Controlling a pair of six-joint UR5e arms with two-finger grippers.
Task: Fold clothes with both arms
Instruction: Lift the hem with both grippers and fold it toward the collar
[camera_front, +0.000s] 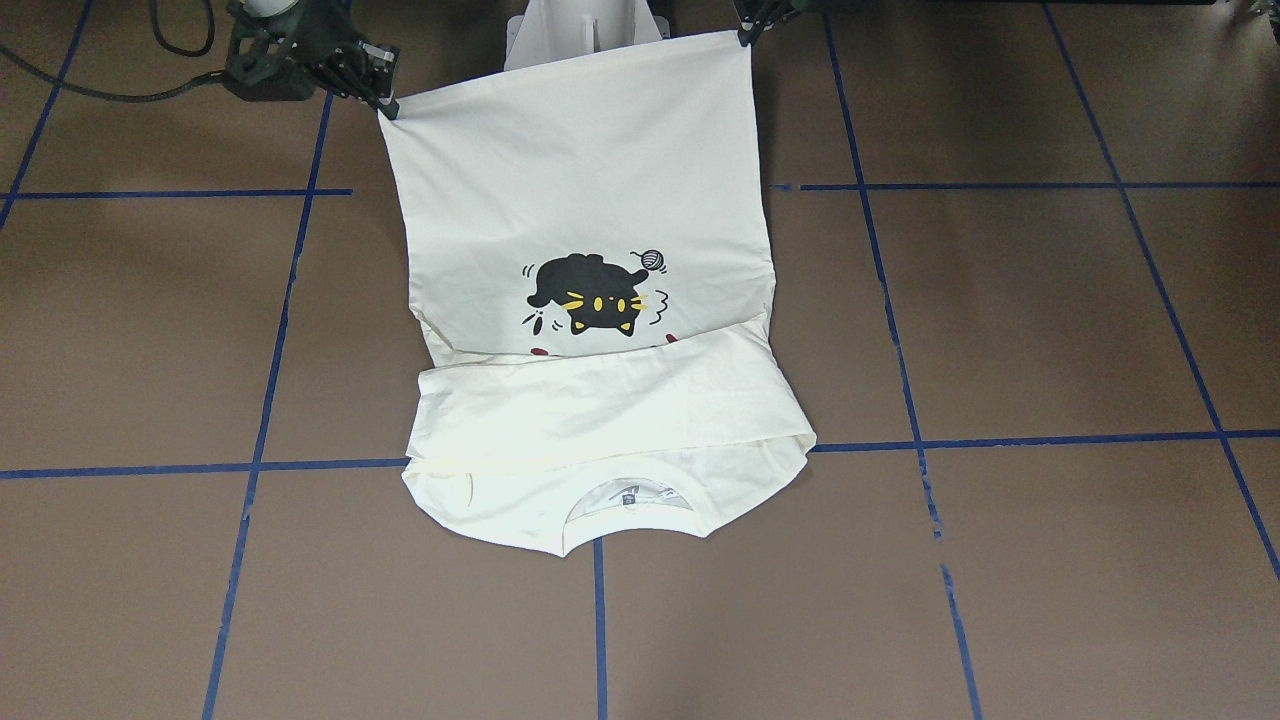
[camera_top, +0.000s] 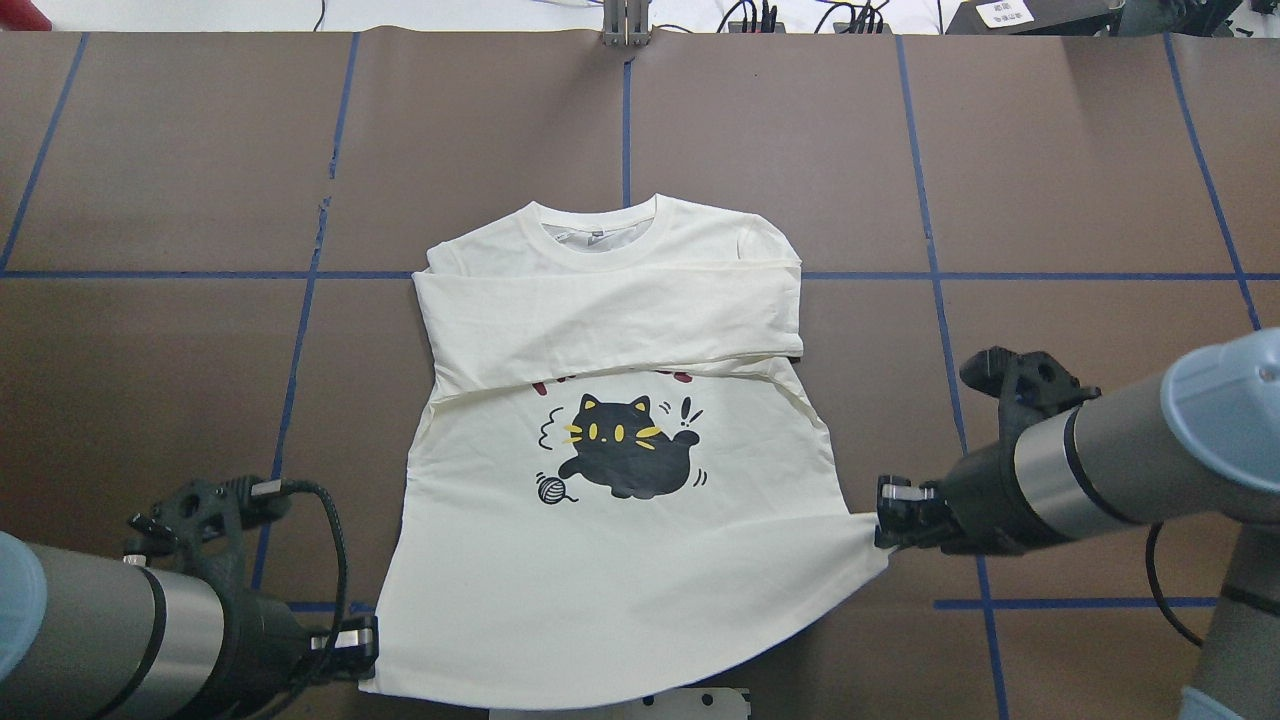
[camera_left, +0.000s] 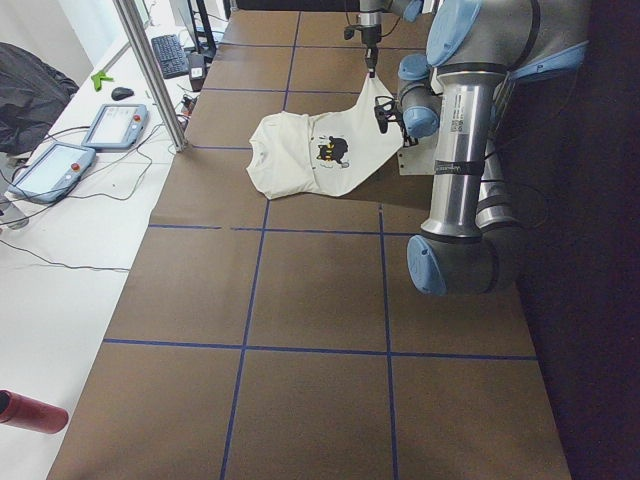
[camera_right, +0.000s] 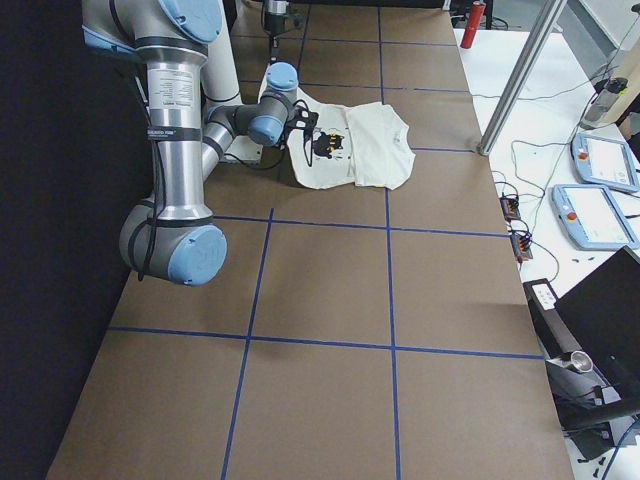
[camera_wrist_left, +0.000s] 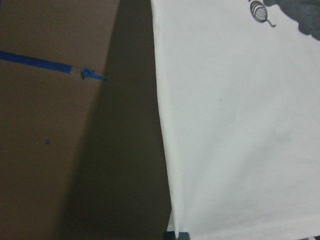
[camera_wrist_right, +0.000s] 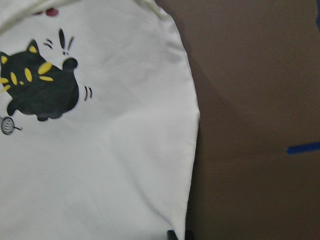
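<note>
Cream long-sleeved T-shirt, mid-table, print side up. Its collar end lies flat on the brown table. The sleeves are crossed over the chest, just above the cat print. The hem is raised, stretched between its two corners. The left gripper is pinched on one hem corner, the right gripper on the other.

Judgement: cloth is light and limp and sags between holds, so the corners are the right purchase. Keep the hem taut when carrying it toward the collar, or it may droop and crease.
</note>
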